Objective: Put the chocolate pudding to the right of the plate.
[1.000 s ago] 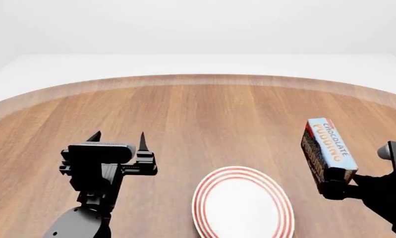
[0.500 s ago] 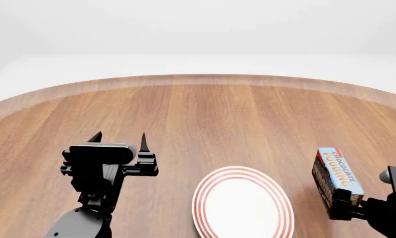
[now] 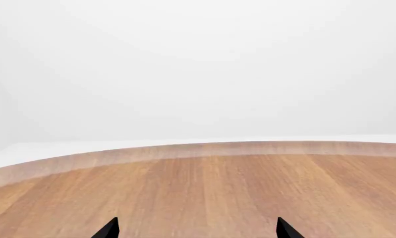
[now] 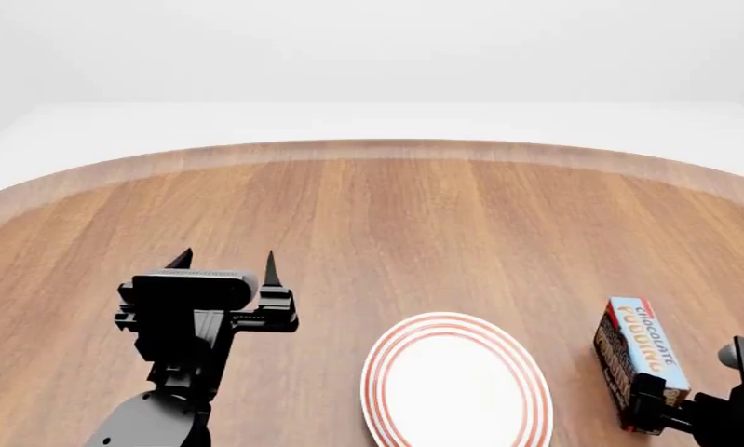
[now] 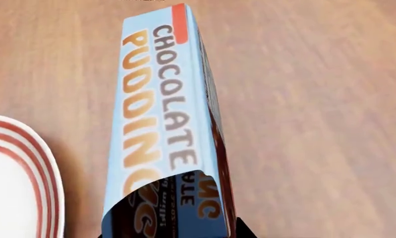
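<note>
Here we have the right claw (image 4: 655, 421) at the near right edge of the head view, clamped on the lower end of the pudding box (image 4: 640, 360), which stands on its narrow edge with the light blue side up. Just to that claw's left lies the plate (image 4: 456, 384), close to the box but apart from it, as the right wrist view also shows: box (image 5: 168, 134) and plate rim (image 5: 42, 163) with a strip of wood between. So we judge the placing step is in hand; whether the box already rests on the table (image 4: 385, 223) we cannot tell. The next move calls for settling it down and letting go without tipping it. Farther off to the left, our left claw (image 4: 225, 264) hangs wide and empty above bare wood.
</note>
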Available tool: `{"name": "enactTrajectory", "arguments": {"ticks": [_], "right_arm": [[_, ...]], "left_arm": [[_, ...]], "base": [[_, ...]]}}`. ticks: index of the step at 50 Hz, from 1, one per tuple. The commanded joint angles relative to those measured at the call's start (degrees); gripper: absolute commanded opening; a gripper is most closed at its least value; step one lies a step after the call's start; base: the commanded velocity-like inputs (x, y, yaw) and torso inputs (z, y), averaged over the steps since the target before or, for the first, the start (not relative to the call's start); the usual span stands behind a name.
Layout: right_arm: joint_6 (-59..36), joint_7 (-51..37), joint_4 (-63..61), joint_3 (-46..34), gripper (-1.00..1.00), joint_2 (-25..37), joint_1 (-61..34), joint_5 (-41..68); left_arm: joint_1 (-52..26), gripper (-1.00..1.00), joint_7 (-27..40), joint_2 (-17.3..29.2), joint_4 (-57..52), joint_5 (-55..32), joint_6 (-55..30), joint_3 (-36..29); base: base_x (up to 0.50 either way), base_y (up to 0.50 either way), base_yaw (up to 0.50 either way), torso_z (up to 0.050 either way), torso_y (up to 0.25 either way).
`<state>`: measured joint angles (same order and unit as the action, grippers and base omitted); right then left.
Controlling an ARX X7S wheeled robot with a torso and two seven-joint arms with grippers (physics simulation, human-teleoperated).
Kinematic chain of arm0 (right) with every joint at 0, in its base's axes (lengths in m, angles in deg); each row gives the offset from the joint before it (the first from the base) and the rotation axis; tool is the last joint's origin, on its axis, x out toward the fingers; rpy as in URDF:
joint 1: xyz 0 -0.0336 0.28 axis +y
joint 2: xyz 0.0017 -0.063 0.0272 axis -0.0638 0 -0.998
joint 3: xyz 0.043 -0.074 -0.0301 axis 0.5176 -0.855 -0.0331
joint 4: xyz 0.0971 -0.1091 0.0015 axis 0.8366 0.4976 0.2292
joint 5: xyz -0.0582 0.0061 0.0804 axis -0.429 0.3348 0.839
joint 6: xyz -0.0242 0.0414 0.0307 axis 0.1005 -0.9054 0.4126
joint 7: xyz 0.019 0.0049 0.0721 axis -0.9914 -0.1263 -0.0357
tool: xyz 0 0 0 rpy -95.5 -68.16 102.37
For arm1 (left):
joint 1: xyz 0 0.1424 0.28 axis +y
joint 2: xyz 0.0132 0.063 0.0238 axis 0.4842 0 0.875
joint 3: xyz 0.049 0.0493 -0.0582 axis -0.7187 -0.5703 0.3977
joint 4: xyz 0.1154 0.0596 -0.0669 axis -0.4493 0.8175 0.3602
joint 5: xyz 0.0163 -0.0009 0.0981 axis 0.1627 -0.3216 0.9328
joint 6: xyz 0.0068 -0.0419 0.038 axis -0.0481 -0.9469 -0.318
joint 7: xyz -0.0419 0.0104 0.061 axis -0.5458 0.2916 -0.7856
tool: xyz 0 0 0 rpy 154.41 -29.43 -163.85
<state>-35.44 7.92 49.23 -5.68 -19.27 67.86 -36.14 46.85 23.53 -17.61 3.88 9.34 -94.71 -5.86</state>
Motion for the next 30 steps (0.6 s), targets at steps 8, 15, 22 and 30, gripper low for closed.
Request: {"name": "enactTrajectory", "arguments": {"ticks": [8,15,22,30], "right_arm": [[1.5,0.3,-0.4,0.7,1.00,0.1,1.0,-1.7],[1.1,-0.2,-2.5,1.8,1.00,0.4,1.3,-0.8],[0.6,-0.5,-5.7,3.5,1.00,0.8,1.9,0.6],[-1.7,-1.8,-12.2,7.6,1.00,1.9,2.3,3.9]], "left_arm": [[-0.2,1.00,0.3,0.2,0.1,-0.3,0.1,-0.3],[-0.2,1.00,0.4,0.3,0.1,-0.5,0.1,-0.4],[-0.3,1.00,0.5,0.4,0.2,-0.6,0.1,-0.5],[-0.3,1.00,0.5,0.4,0.3,-0.8,0.2,-0.6]], "base": [[0.00,0.00,0.00,0.000,0.000],[0.00,0.00,0.00,0.000,0.000],[0.00,0.00,0.00,0.000,0.000],[0.00,0.00,0.00,0.000,0.000]]}}
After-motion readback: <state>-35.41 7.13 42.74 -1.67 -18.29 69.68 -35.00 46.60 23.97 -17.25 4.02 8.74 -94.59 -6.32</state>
